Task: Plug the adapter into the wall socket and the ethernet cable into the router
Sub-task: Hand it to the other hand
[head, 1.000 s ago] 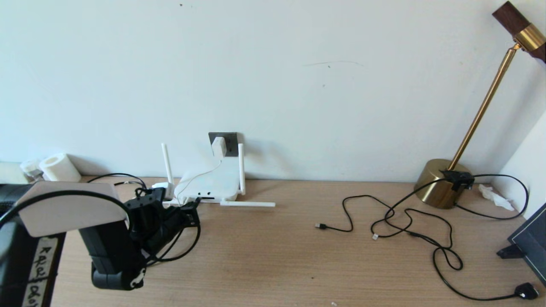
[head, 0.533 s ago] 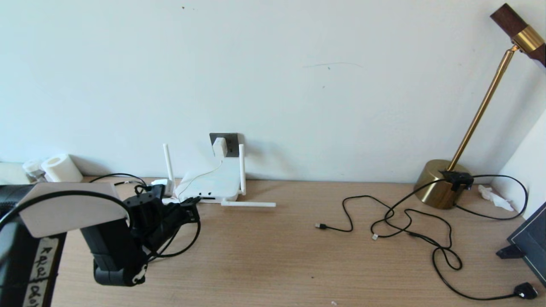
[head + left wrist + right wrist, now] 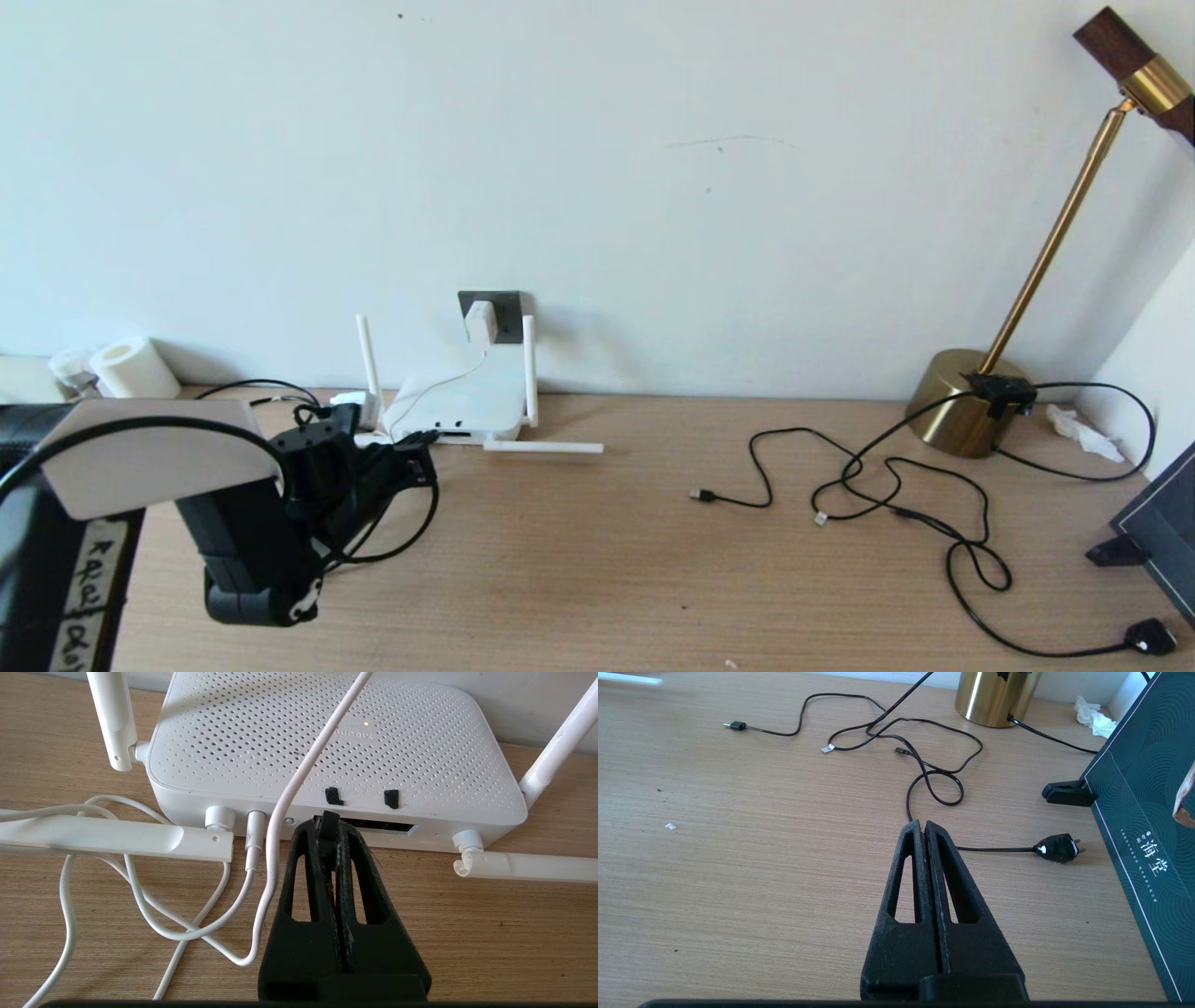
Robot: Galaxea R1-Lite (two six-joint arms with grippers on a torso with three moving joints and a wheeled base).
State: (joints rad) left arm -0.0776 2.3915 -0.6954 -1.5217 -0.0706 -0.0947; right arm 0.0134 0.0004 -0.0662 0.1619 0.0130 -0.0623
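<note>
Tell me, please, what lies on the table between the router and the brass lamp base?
In the head view, between the router and the brass lamp base lie one flat white antenna, bare table, then loose thin black cables.

Shifted a little toward twelve o'clock in the head view: black left gripper (image 3: 422,455), pinched shut on the clip end of the thick black ethernet cable (image 3: 435,504). Brought from just short of the flat white router with stick antennas (image 3: 462,401) right up to the dark port slot on its near edge, clip end at the slot's mouth in the left wrist view. Shifted along with it: dark forearm at seven o'clock of the gripper. Drawn slightly higher and tighter: slack cable loop at six o'clock.
</note>
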